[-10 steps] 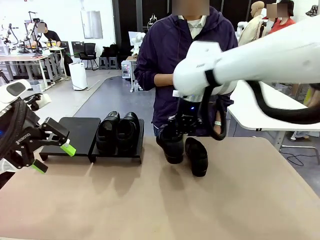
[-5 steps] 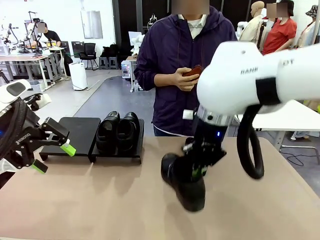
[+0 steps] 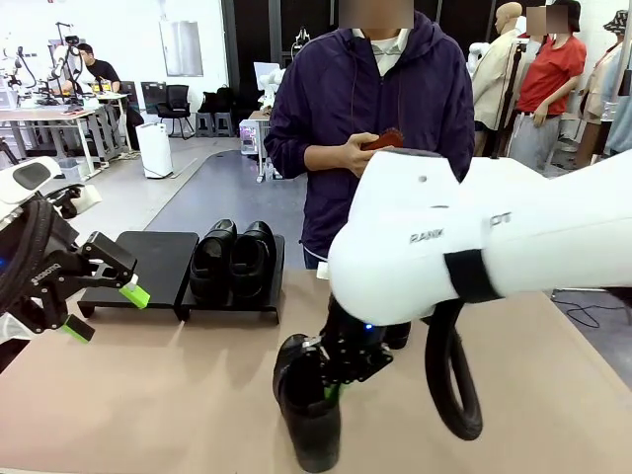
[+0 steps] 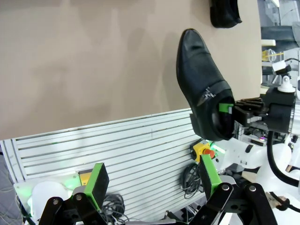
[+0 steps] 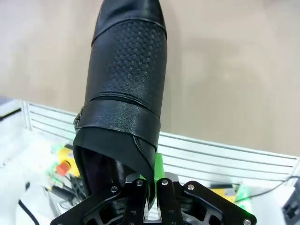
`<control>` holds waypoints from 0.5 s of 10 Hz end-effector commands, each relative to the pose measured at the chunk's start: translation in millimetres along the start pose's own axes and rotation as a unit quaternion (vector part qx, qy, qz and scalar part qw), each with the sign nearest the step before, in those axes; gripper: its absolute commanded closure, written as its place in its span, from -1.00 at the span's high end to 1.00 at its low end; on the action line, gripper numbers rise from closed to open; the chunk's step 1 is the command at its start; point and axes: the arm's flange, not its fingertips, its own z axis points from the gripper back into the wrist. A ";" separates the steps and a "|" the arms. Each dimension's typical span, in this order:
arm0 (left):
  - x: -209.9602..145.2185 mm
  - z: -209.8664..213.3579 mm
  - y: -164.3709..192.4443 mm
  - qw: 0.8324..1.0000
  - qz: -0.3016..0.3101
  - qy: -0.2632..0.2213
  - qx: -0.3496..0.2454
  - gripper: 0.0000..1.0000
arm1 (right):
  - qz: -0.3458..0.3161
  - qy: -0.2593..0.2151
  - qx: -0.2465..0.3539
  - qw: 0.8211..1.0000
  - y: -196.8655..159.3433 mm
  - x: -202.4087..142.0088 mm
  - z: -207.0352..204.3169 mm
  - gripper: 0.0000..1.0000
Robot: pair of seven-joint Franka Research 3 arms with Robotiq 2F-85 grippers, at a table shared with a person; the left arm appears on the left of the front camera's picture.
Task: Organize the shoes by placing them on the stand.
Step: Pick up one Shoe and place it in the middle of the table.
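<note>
While two shoes (image 3: pixel 235 259) are already sitting on the right panel of the stand (image 3: pixel 148 259), the right end effector (image 3: pixel 331 387) is pinching a third shoe (image 3: pixel 308 420) by its collar, toe hanging down at the near edge of the bench (image 3: pixel 148 395), likely for carrying to the bare left panel. The right arm is bending low across the middle, and the left end effector (image 3: pixel 105 311) is hovering wide open beside the stand.

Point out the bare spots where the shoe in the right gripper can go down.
The stand's left panel is bare, bordered by the open left gripper and the right panel, which two shoes fill. Bare tabletop also lies between the stand's front edge and the held shoe.
</note>
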 end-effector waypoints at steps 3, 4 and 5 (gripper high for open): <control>-2.2 -1.3 3.3 1.000 -0.002 0.002 -0.005 1.00 | -0.039 0.003 0.019 0.999 39.5 48.0 -28.2 -1.00; -2.2 -1.3 3.3 1.000 -0.002 0.002 -0.005 1.00 | -0.050 0.013 0.014 0.999 45.0 58.3 -35.9 -1.00; -2.2 -1.3 3.3 1.000 -0.002 0.002 -0.005 1.00 | -0.061 0.014 0.010 0.998 47.6 63.4 -40.8 -1.00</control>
